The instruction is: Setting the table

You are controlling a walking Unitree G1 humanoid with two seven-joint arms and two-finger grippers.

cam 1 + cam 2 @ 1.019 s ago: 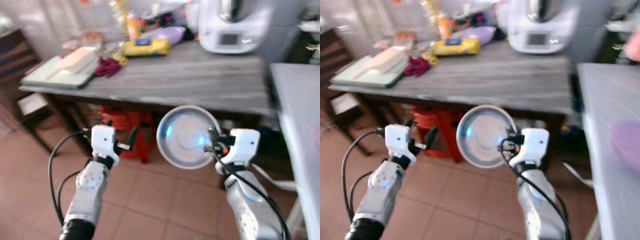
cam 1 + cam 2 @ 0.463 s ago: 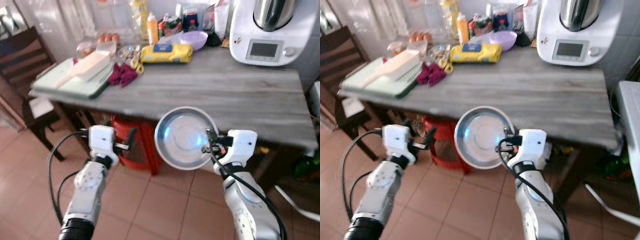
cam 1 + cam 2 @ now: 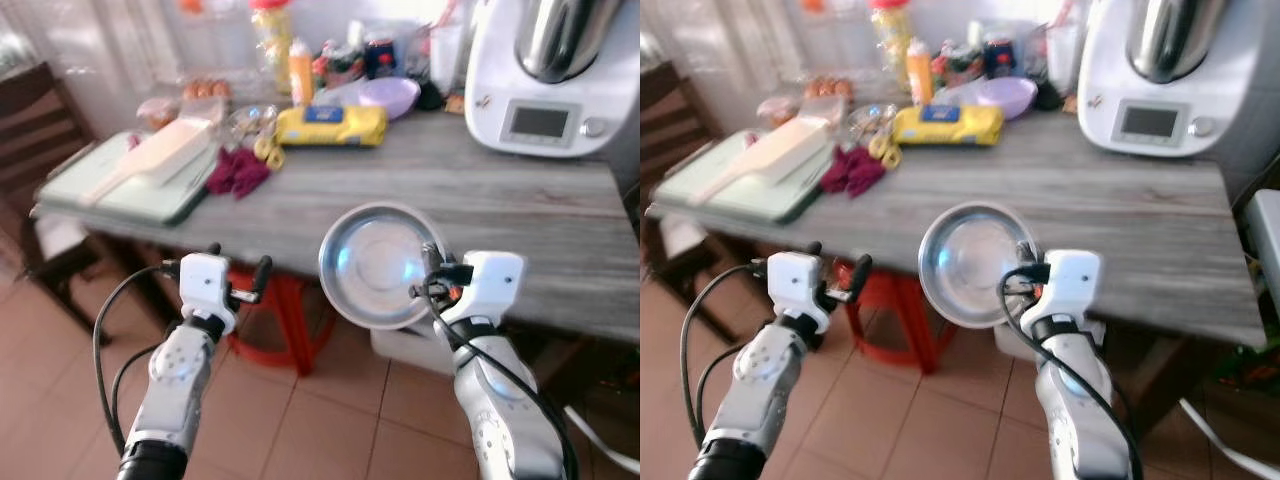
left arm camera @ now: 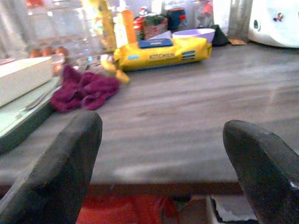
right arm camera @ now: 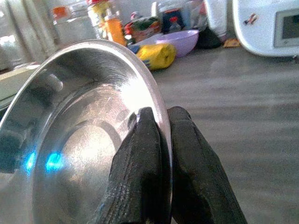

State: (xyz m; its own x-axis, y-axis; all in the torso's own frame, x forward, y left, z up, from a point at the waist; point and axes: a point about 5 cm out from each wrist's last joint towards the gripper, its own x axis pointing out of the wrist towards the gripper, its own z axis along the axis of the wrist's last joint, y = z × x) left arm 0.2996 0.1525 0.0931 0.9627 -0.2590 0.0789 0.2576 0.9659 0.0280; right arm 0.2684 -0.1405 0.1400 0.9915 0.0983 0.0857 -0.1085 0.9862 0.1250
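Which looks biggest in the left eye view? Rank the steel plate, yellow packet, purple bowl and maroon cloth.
1. Steel plate, nearest the camera, so its lead is partly apparent.
2. Yellow packet.
3. Purple bowl and maroon cloth look alike; unranked.

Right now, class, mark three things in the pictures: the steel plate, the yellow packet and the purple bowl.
steel plate point(image 3: 375, 265): left eye view, centre of its shiny face.
yellow packet point(image 3: 332, 125): left eye view, middle of its top.
purple bowl point(image 5: 180, 42): right wrist view, its outer wall.
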